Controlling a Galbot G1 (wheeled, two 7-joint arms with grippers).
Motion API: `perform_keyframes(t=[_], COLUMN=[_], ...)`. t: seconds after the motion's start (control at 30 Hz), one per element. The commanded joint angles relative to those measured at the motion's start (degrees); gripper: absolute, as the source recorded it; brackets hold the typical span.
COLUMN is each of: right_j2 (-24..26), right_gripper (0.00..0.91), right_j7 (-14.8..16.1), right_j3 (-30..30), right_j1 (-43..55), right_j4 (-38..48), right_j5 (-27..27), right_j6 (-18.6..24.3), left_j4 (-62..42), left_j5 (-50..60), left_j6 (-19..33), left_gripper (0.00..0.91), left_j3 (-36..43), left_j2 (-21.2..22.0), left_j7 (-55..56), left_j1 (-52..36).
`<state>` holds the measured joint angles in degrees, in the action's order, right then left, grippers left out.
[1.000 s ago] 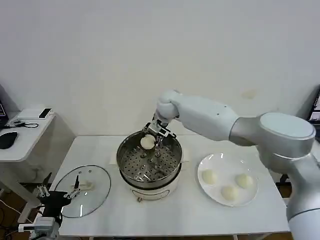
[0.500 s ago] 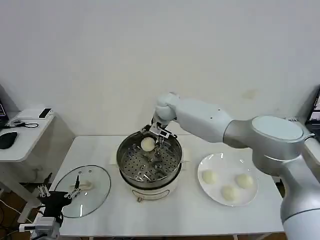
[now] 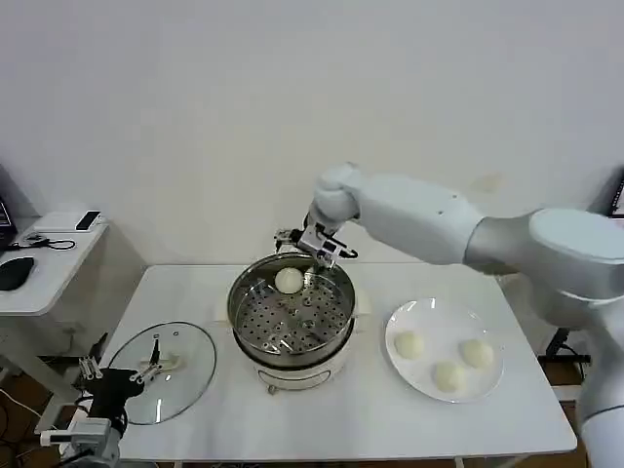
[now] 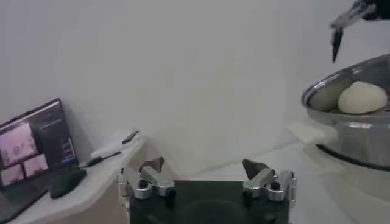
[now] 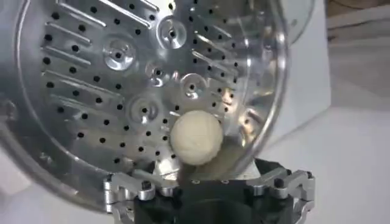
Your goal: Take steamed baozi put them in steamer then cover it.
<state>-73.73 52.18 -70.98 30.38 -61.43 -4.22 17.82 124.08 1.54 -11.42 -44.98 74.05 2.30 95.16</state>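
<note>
One steamed baozi [image 3: 289, 281] lies on the perforated tray at the back of the steamer [image 3: 249, 336], also seen as the baozi [image 5: 196, 137] on the tray [image 5: 109, 67]. My right gripper [image 3: 316, 245] hangs open just above the steamer's back rim, off the bun and holding nothing. Three more baozi [image 3: 408, 344] [image 3: 476, 352] [image 3: 447, 375] rest on the white plate [image 3: 429, 317]. The glass cover [image 3: 185, 390] lies flat on the table at the front left. My left gripper [image 3: 122, 375] [image 4: 203, 167] waits open beside it, well above the table's left edge.
A side desk [image 3: 54, 258] with a mouse and a small device stands to the left; a laptop [image 4: 33, 152] sits there too. The white wall runs close behind the table. Bare tabletop lies in front of the steamer and between it and the plate.
The right gripper has let go of the baozi and lifted up and back over the rim. The bun stays on the tray. The left gripper has shifted only slightly.
</note>
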Motion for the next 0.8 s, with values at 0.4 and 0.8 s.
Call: perform_keyframes(t=[0.4,0.8], right_j2=[39.8,51.3], right_gripper=[0.907,0.907], right_j7=[-1.0,-6.3], right_j3=[-15.7,-6.0], right_j1=[15.8,-4.2], right_j4=[-34.6,-40.5], right_j5=[16.8,13.1], right_j6=[-28.8,-36.5], left_j4=[-1.5,-1.8], left_j5=[-5.0,-3.4], left_j6=[-2.1,-2.2], left_gripper=[0.907,0.907], left_j3=[1.9,3.9], left_j2=[-8.6,-8.4], left_j7=[-0.4,-0.5], left_j1=[-4.1,-5.3])
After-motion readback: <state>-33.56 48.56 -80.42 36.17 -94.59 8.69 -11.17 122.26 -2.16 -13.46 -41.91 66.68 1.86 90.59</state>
